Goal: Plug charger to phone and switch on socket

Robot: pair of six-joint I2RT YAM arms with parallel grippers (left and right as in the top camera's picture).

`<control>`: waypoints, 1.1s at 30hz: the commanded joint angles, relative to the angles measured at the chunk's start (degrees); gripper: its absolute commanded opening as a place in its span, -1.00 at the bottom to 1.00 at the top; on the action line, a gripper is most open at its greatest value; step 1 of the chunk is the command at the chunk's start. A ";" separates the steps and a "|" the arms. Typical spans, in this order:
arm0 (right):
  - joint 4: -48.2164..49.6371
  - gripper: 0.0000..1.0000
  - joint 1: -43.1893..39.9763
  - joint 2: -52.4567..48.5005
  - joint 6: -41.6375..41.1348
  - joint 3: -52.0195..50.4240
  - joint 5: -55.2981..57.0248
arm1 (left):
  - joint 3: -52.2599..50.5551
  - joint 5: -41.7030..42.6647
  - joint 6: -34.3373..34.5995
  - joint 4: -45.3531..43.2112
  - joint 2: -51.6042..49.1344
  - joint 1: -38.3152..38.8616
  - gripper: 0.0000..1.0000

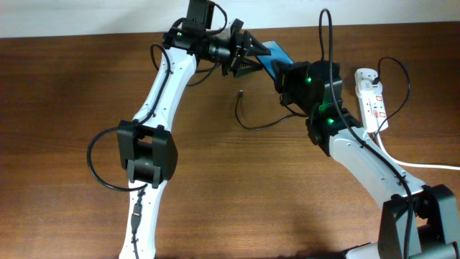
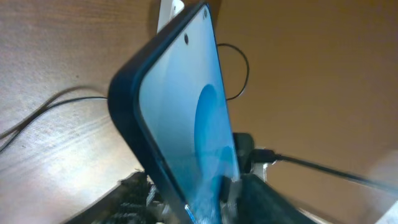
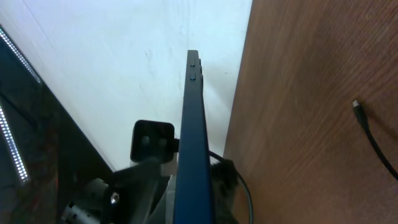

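The phone, with its blue screen, is held up off the table at the back, between the two grippers. My left gripper is half open and closing at one end of it; in the left wrist view the phone rises tilted out of the jaws. My right gripper grips its other end; the right wrist view shows the phone edge-on between the jaws. The charger lies loose on the table, connector tip free and unplugged, also seen in the right wrist view. The white socket lies at the right.
The socket's thick white cord runs off to the right edge. The thin charger cable curves under the right arm. The table's back edge and a white wall lie just behind the phone. The left arm's own black cable loops at the left.
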State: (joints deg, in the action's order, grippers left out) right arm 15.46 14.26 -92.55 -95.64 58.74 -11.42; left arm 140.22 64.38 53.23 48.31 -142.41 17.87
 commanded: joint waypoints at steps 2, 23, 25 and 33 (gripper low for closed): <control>0.85 -0.92 1.62 0.35 0.20 0.72 1.62 | 0.87 -0.79 13.22 -1.18 0.66 -0.11 -0.26; 3.02 -0.92 3.91 0.24 -3.96 0.72 5.25 | 0.87 -0.39 20.74 -1.16 0.66 2.01 -1.00; 3.02 -0.83 3.91 0.24 -3.93 0.72 5.25 | 0.87 -0.74 20.72 -1.16 0.66 2.01 -1.00; -2.75 0.04 3.67 0.24 0.94 0.72 5.33 | 0.87 -4.44 10.78 -1.14 0.66 -0.26 -1.00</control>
State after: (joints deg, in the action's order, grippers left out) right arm 14.00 17.63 -92.64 -98.98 58.98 -5.85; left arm 140.46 59.75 69.38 47.37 -142.41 19.16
